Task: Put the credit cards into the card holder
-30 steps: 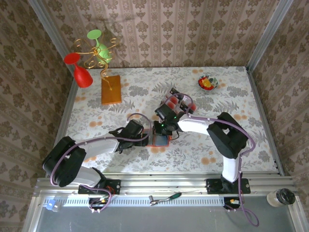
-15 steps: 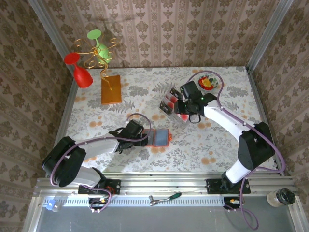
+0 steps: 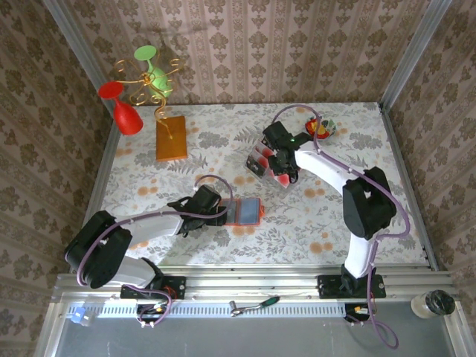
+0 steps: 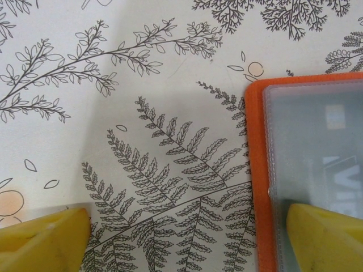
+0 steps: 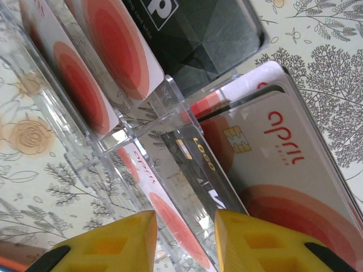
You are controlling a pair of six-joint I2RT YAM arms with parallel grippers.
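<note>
The card holder (image 3: 245, 211) lies open on the table, orange with a grey-blue clear pocket (image 4: 317, 147), and a dark card with white letters shows under that pocket. My left gripper (image 3: 222, 213) is open wide at the holder's left edge. One yellow finger (image 4: 326, 235) rests over the pocket and the other stands on the bare cloth. The credit cards (image 3: 264, 160) stand in a clear slotted rack (image 5: 142, 107): white-and-red ones (image 5: 272, 147) and black ones (image 5: 198, 34). My right gripper (image 5: 184, 241) is open just above the rack, its fingertips on either side of a red-and-white card's edge and a clear divider.
An orange-brown block with a gold wire (image 3: 171, 137) sits at the back left beside a red glass (image 3: 126, 115) and a green glass (image 3: 152, 67). A small bowl (image 3: 321, 128) stands at the back right. Walls close in the table on three sides.
My right gripper left the card holder, swung back right to the card rack and opened. The left gripper and the holder stayed where they were.
</note>
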